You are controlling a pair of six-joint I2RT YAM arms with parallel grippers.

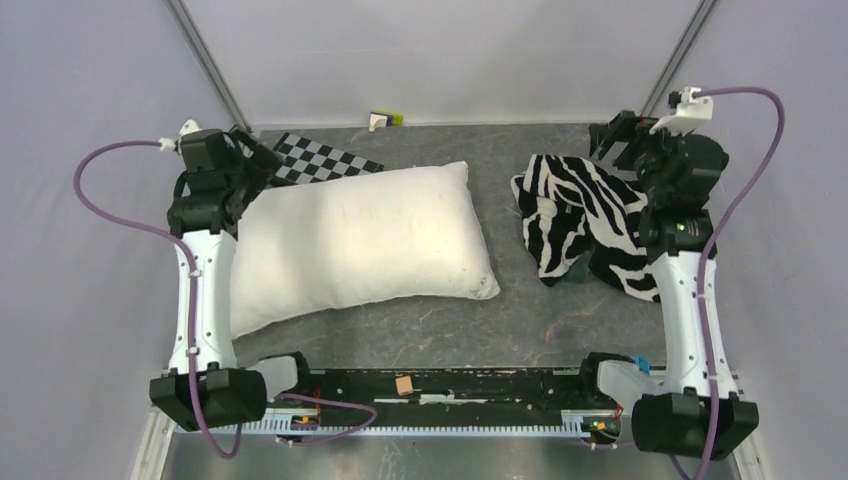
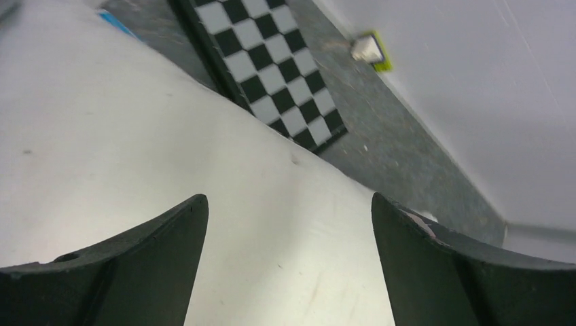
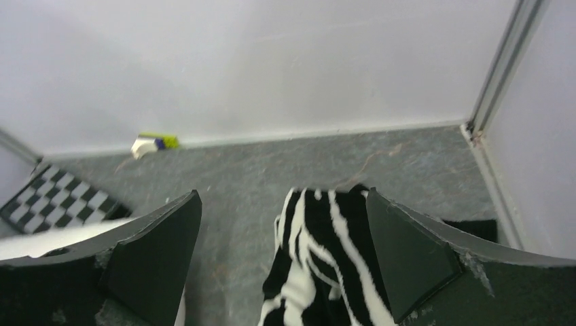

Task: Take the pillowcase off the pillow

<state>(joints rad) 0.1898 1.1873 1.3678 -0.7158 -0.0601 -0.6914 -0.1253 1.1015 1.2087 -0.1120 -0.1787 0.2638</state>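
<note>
Both grippers are standing wide apart with nothing between their fingers. Your left gripper (image 2: 289,204) is hanging over the far left end of the pillow (image 1: 360,240), and your right gripper (image 3: 283,197) is hanging above the pillowcase (image 1: 585,220). The pillow is lying bare across the table (image 1: 420,340). The pillowcase is lying crumpled at the right, well apart from it. The striped fabric is probably light, limp and quick to bunch, so you would be pinching a raised fold. The overhead and right wrist views are showing that gap. The left wrist view is showing the checkerboard (image 2: 272,68) beside the pillow.
</note>
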